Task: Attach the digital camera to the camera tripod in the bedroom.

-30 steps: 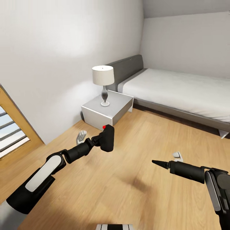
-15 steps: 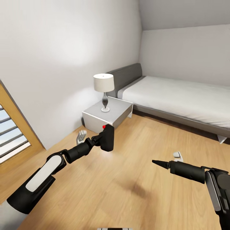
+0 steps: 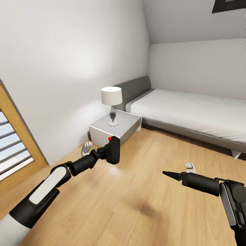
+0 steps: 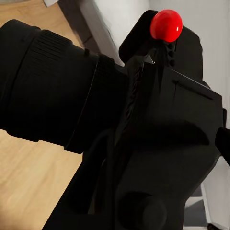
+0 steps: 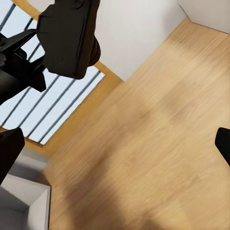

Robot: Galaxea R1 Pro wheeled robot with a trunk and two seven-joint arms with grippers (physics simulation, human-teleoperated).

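My left gripper [image 3: 104, 150] is shut on the digital camera [image 3: 113, 152], a chunky matte-black body with a red dot button [image 3: 109, 138] on top, held above the wood floor in front of the nightstand. The left wrist view shows the camera [image 4: 158, 143] close up, red button [image 4: 166, 25] at its upper edge. In the right wrist view the camera [image 5: 69, 38] hangs off the left arm. My right gripper [image 3: 164, 173] hovers over the floor at the right, open and holding nothing. The camera tripod is out of view.
A white nightstand [image 3: 128, 127] with a lamp [image 3: 111, 99] stands against the left wall, and beside it a grey bed [image 3: 191, 111] with a white mattress. A wooden frame with slats [image 3: 13, 150] is at the left. Small white parts of my arms show against the plank floor.
The whole head view has shifted, so the room sits lower and farther in the picture and a dark frame shows at the top right. Both arms keep nearly the same pose.
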